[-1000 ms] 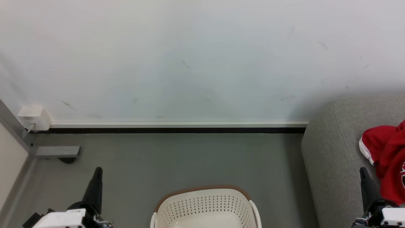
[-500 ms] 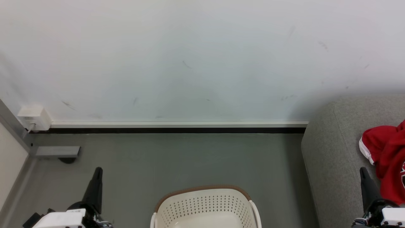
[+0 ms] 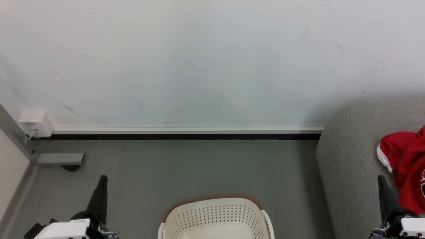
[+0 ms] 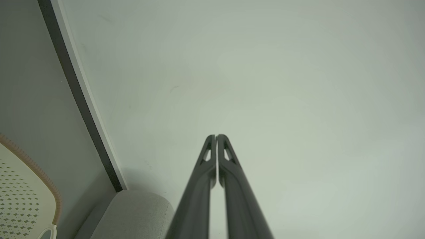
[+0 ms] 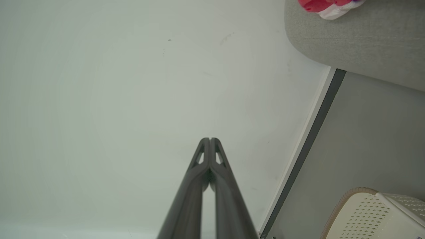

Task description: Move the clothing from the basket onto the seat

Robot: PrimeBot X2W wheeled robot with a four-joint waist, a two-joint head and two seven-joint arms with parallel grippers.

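The cream basket point(image 3: 215, 215) with its brown rim sits on the floor at the bottom centre of the head view; the part of its inside that shows holds no clothing. Red clothing point(image 3: 406, 166) with a white trim band lies on the grey seat point(image 3: 348, 159) at the right. A corner of that clothing point(image 5: 323, 6) shows on the seat point(image 5: 348, 43) in the right wrist view. My left gripper point(image 3: 103, 179) is shut, left of the basket, holding nothing. My right gripper point(image 3: 381, 179) is shut beside the clothing, over the seat. Both grippers point(image 4: 215, 136) point(image 5: 210, 139) point at the wall.
A white wall with a black and white skirting point(image 3: 186, 132) runs behind the grey floor. A white socket box point(image 3: 36, 123) and a grey block point(image 3: 59, 159) sit at the left corner. The basket point(image 4: 23, 196) point(image 5: 372, 212) edge shows in both wrist views.
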